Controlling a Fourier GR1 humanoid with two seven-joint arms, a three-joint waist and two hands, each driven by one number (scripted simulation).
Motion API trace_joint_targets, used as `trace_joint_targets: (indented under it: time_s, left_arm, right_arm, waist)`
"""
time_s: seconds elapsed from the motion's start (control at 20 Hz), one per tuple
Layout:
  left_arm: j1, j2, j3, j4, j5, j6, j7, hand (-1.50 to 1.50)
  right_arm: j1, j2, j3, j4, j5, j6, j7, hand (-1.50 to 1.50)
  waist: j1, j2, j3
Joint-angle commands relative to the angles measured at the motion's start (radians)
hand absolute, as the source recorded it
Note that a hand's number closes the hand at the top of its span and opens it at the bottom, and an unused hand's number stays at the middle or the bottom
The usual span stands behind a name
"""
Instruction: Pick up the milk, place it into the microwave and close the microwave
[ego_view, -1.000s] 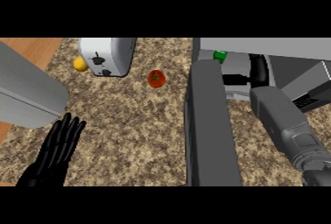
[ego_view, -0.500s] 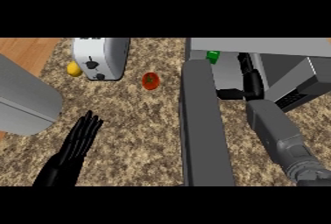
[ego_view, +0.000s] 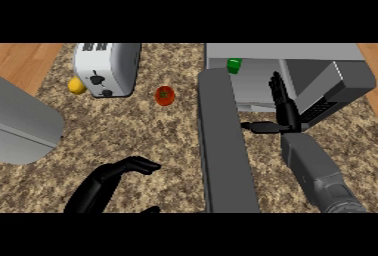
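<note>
Your right hand (ego_view: 284, 107) reaches into the open microwave (ego_view: 325, 75), fingers straight, grasping nothing. Your left hand (ego_view: 111, 182) curls empty over the counter (ego_view: 148, 135).

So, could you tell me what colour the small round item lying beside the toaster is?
The tomato is red with a green top, lying right of the toaster; only the head view shows it.

Counter (ego_view: 148, 135) layout — toaster (ego_view: 107, 67) far left, tomato (ego_view: 165, 95) beside it, microwave (ego_view: 310, 80) right — door (ego_view: 225, 150) open toward the front.
</note>
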Motion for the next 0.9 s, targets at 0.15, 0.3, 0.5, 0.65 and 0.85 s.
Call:
trace_joint_targets:
  time_s: [0.15, 0.3, 0.5, 0.65, 0.85]
  left_arm:
    - [-0.08, -0.027, -0.062, 0.113, -0.062, -0.002, 0.036, 1.5]
    - [-0.148, -0.039, -0.082, 0.195, -0.087, 0.066, -0.001, 1.5]
    - [-0.249, -0.04, -0.136, 0.306, -0.181, 0.069, 0.045, 1.5]
    - [-0.246, -0.032, -0.128, 0.395, -0.169, 0.015, 0.006, 1.5]
    - [-0.283, -0.04, -0.234, 0.473, -0.172, 0.087, -0.016, 1.5]
  right_arm:
    - [0.128, -0.005, 0.038, -0.101, 0.0, 0.105, -0.059, -1.5]
    - [0.221, 0.022, 0.065, -0.179, -0.004, 0.105, -0.056, -1.5]
    - [0.266, -0.005, 0.089, -0.264, -0.005, 0.144, -0.007, -1.5]
    - [0.387, -0.016, 0.123, -0.375, 0.0, 0.174, -0.029, -1.5]
    - [0.51, 0.01, 0.156, -0.593, -0.023, 0.175, 0.017, -1.5]
  waist:
    - [-0.029, -0.014, -0.002]
    - [-0.034, -0.015, -0.002]
    - [-0.058, -0.021, -0.004]
    - [-0.068, -0.023, -0.005]
    - [-0.073, -0.024, -0.005]
